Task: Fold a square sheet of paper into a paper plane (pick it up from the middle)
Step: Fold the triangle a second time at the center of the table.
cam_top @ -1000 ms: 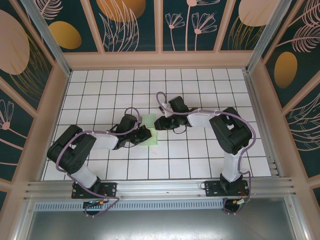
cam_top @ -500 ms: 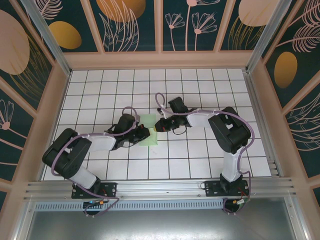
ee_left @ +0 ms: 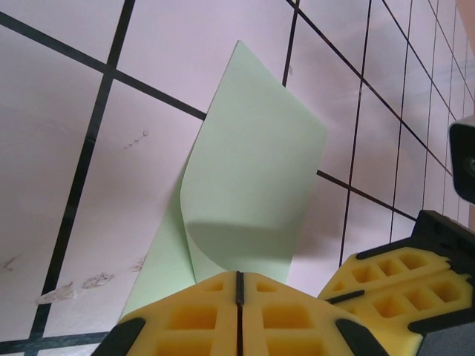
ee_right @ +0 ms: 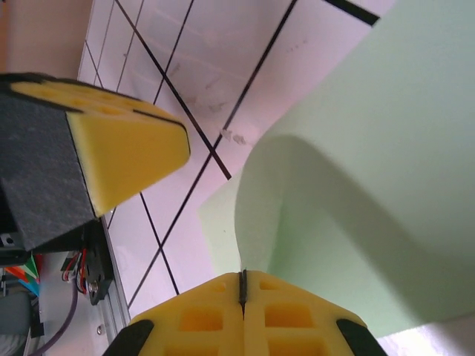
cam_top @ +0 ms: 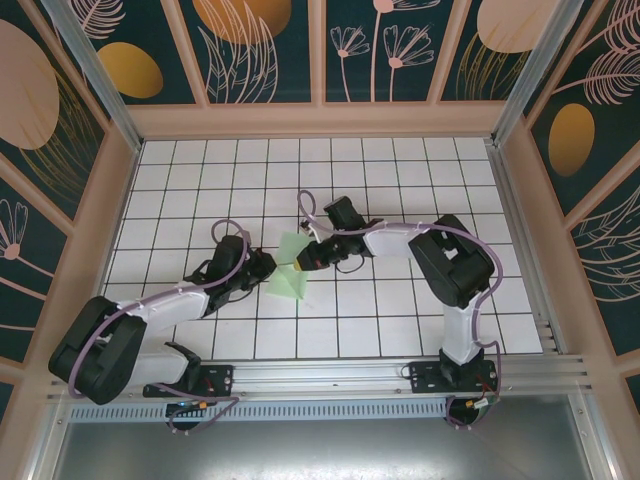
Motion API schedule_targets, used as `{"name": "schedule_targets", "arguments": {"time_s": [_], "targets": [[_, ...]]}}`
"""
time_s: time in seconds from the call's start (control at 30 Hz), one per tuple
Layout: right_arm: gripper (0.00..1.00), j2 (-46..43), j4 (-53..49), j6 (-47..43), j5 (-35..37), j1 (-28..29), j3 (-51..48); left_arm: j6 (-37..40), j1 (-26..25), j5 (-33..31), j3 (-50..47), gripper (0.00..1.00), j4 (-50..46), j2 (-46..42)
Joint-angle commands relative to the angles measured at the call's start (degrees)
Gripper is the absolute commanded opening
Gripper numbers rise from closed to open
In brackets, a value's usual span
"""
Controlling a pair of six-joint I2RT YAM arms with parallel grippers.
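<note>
Two robot arms reach in from a metal rail (cam_top: pixel 320 375) on the near side of the square sheet of paper (cam_top: pixel 286 284). The pale mint-green sheet sits just this side of mid-table, bowed upward with part of it off the surface.

The left gripper (cam_top: pixel 262 268) is on the sheet's left side. Its yellow pads are pressed together with the paper pinched between them, as the left wrist view shows (ee_left: pixel 237 278). There the sheet (ee_left: pixel 252 170) curls away from the pads in a soft roll.

The right gripper (cam_top: pixel 300 262) is on the sheet's right side, its jaws likewise clamped on an edge (ee_right: pixel 243 276). From that wrist the paper (ee_right: pixel 356 185) bulges in a loose, uncreased curve.

Risks, as a judgement:
- The two grips are close together, so pulling apart could tear the thin sheet or slip it from one grip.
- Pushing together could buckle it into a stray crease, spoiling the plane's centre fold.
- The grippers are only a short way apart, so a misjudged move could make the fingers collide.

Around the sheet, the table (cam_top: pixel 400 170) is white with a black grid and bears faint scuff marks. Beyond the sheet and to both sides stand walls (cam_top: pixel 260 50) of dark teal panels, printed with pale leaves and orange circles in light wooden frames.
</note>
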Motion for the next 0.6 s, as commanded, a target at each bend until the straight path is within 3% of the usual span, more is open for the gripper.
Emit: {"name": "schedule_targets", "arguments": {"time_s": [0.0,0.2,0.57], "targets": [[0.04,0.5,0.3,-0.7,-2.1,1.5,2.4,-0.7,0.3,-1.6,-0.9,0.09,-0.6,-1.7],[0.04,-0.1,-0.8,0.9,2.6,2.3,3.8,-1.7,0.3,-1.5,-1.9,0.08,-1.7,-1.8],[0.04,1.6,-6.4,-0.3,8.3,6.0,7.7,-3.6,-0.1,7.0,-3.2,0.01,-0.8,2.9]]}}
